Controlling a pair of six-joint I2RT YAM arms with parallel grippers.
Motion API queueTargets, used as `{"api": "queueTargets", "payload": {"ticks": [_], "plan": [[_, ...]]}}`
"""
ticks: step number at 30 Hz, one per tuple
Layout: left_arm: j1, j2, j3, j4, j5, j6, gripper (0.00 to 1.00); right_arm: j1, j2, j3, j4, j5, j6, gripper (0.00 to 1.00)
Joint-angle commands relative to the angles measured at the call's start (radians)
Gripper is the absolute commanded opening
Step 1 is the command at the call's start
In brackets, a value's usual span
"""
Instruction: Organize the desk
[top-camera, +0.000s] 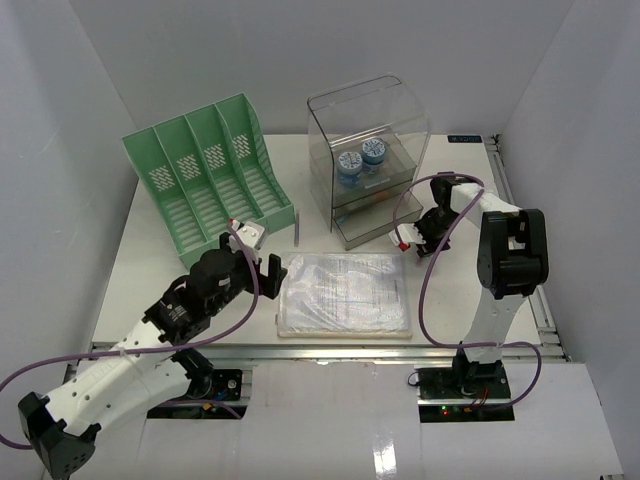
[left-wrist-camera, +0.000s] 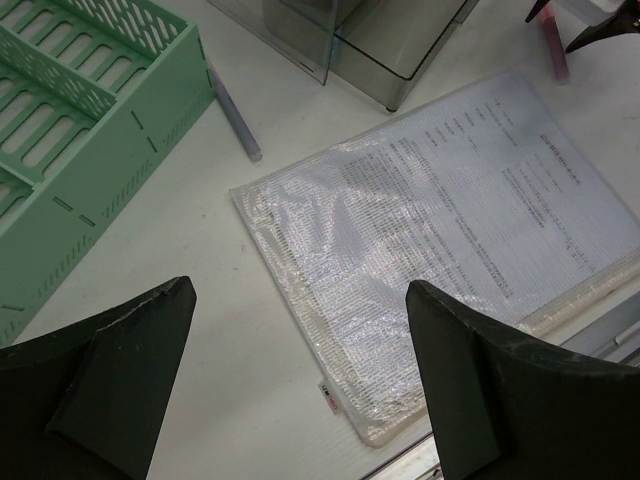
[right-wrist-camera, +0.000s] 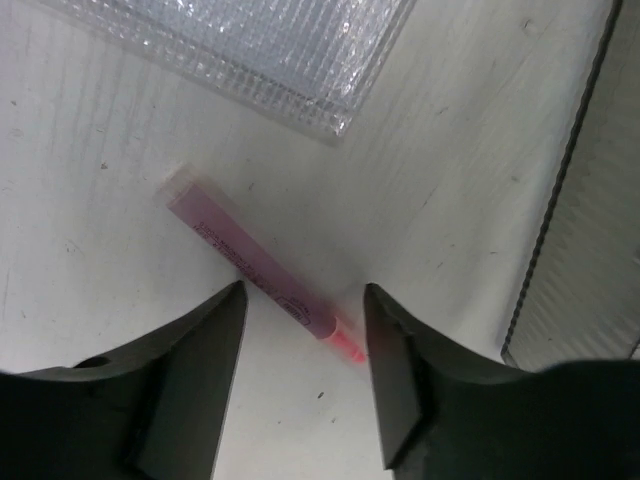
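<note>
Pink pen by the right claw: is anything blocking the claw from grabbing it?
Nothing visible. The right gripper hangs open, its fingers straddling the pink pen on the desk; the mesh document pouch lies apart, beyond it.

Plain white walls (top-camera: 300, 40) close in on three sides, evenly lit.

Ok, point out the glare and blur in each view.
Top external: evenly lit, faint sheen on the clear drawer box. Left wrist: white glare across the mesh document pouch. Right wrist: dark fingers soft-edged, pink pen fairly sharp.
</note>
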Motion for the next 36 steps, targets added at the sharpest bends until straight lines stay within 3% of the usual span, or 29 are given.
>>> {"api": "queueTargets", "payload": {"ticks": [1, 7, 18, 27, 33, 36], "plan": [[0.004, 0.004, -0.003, -0.011, -0.035, -0.011, 0.98, 0.009, 0.026, 0.025, -0.055, 0.077, -0.345, 0.50], [0.004, -0.001, -0.002, -0.011, -0.031, -0.014, 0.98, 0.010, 0.002, -0.018, -0.052, 0.079, -0.316, 0.39], [0.004, 0.018, -0.002, -0.011, -0.016, -0.025, 0.98, 0.012, -0.070, -0.036, -0.001, -0.003, 0.019, 0.15], [0.004, 0.023, -0.002, -0.008, -0.014, -0.023, 0.98, 0.042, -0.313, 0.010, -0.007, -0.187, 0.151, 0.11], [0.004, 0.042, 0.000, -0.005, -0.009, -0.023, 0.98, 0.151, -0.382, -0.070, 0.217, -0.087, 0.245, 0.12], [0.004, 0.071, 0.005, -0.006, -0.009, -0.022, 0.98, 0.228, -0.343, -0.109, 0.381, -0.018, 0.320, 0.12]]}}
